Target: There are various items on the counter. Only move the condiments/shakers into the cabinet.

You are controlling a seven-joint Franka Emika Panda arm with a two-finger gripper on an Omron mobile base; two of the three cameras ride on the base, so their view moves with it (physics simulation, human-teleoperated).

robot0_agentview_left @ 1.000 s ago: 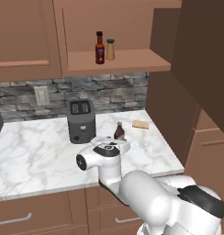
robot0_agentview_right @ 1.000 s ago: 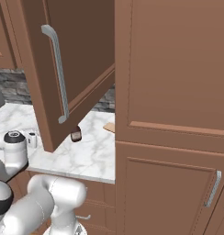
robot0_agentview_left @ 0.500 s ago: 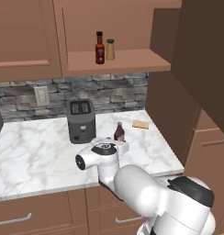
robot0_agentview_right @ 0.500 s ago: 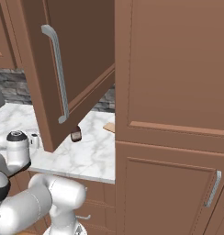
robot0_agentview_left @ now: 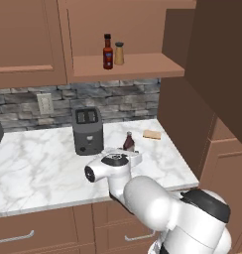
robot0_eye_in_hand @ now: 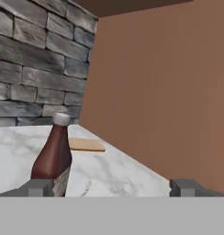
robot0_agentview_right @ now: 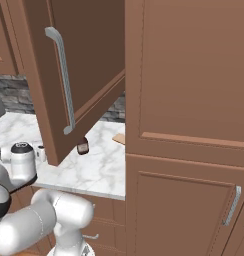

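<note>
Two of the three condiments already stood on the cabinet shelf (robot0_agentview_left: 143, 67): the red-labelled bottle (robot0_agentview_left: 108, 52) and, just beside it, the tan shaker (robot0_agentview_left: 119, 53). The third, a reddish-brown bottle (robot0_agentview_left: 128, 142), remained on the counter (robot0_agentview_left: 38, 163), right of the toaster (robot0_agentview_left: 88, 130) and near the slab (robot0_agentview_left: 151, 134), both of which belonged where they were. The gripper (robot0_eye_in_hand: 111, 187) hovered low over the counter with fingers spread apart and empty, the bottle standing ahead near its left fingertip (robot0_eye_in_hand: 38, 187). By this reading, one grasp and one placement remained.
</note>
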